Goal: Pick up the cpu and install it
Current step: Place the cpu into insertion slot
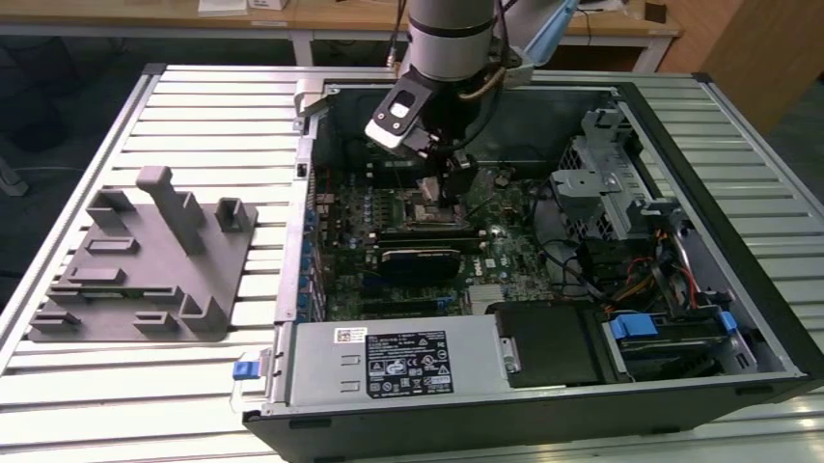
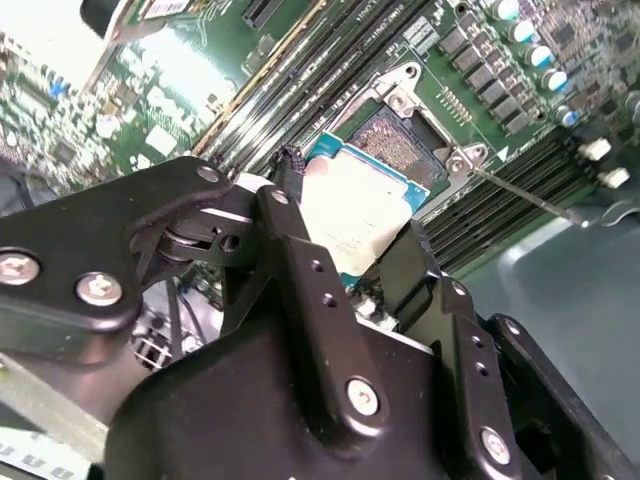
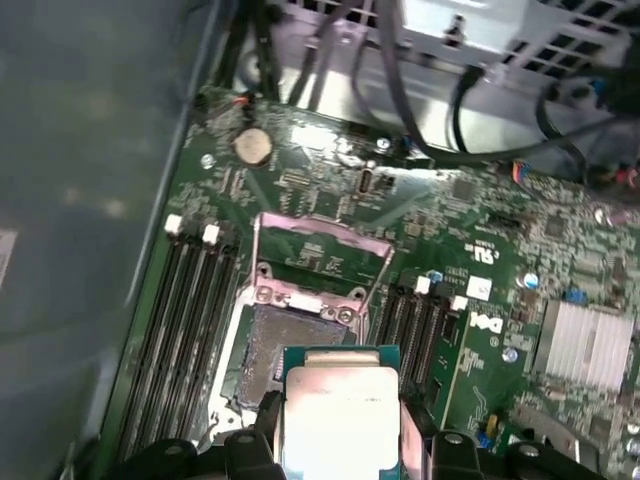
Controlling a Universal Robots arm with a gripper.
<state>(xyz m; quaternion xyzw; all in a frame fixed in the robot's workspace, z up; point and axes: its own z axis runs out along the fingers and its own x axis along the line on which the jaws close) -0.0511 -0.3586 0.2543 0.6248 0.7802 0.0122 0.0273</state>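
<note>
My gripper point(image 1: 445, 185) reaches down into the open computer case point(image 1: 759, 318), just above the motherboard's socket point(image 1: 419, 207). It is shut on the cpu point(image 2: 350, 215), a thin square chip with a silvery top and a green rim. Black fingers point(image 2: 285, 220) press on two opposite edges of the chip. In the first wrist view the cpu point(image 3: 340, 415) hangs over the near edge of the open socket point(image 3: 285, 345). The socket's metal load plate point(image 3: 320, 245) stands flipped up behind it. In the second wrist view the socket point(image 2: 395, 140) lies partly uncovered past the chip.
A grey plastic tray with upright posts point(image 1: 142, 260) sits on the slatted table at the exterior view's left. Inside the case are a power supply point(image 1: 386, 362), a drive cage point(image 1: 605, 193) and cables. Memory slots point(image 3: 190, 310) and a finned heatsink point(image 3: 585, 345) flank the socket.
</note>
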